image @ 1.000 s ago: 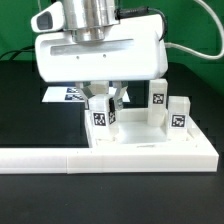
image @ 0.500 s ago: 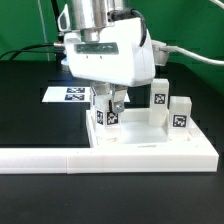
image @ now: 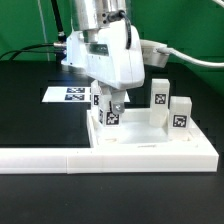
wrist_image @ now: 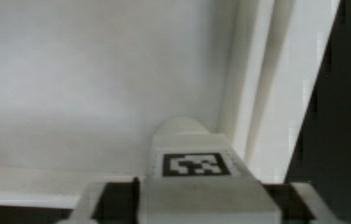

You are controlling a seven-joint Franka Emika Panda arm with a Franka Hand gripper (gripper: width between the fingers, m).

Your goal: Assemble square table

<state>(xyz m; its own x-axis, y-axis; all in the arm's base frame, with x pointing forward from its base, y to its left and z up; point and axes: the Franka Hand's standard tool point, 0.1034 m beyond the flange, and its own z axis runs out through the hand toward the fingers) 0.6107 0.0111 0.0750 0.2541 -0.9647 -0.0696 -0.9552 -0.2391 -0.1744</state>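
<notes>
The white square tabletop (image: 150, 143) lies tray-like on the black table against the white barrier. My gripper (image: 108, 108) is shut on a small white tagged leg (image: 108, 113) and holds it upright at the tabletop's corner on the exterior view's left. In the wrist view the leg (wrist_image: 197, 160) sits between my fingers (wrist_image: 111, 200), over the tabletop's inner surface (wrist_image: 101, 80) next to its rim. Two more tagged legs (image: 159, 100) (image: 178, 112) stand at the tabletop's far side on the exterior view's right.
The long white L-shaped barrier (image: 60, 157) runs along the front. The marker board (image: 68, 94) lies flat behind my gripper on the exterior view's left. A white cable (image: 190, 58) runs off to the exterior view's right.
My wrist has turned about its vertical axis, so the gripper body now faces edge-on, with the leg staying held in the same corner.
</notes>
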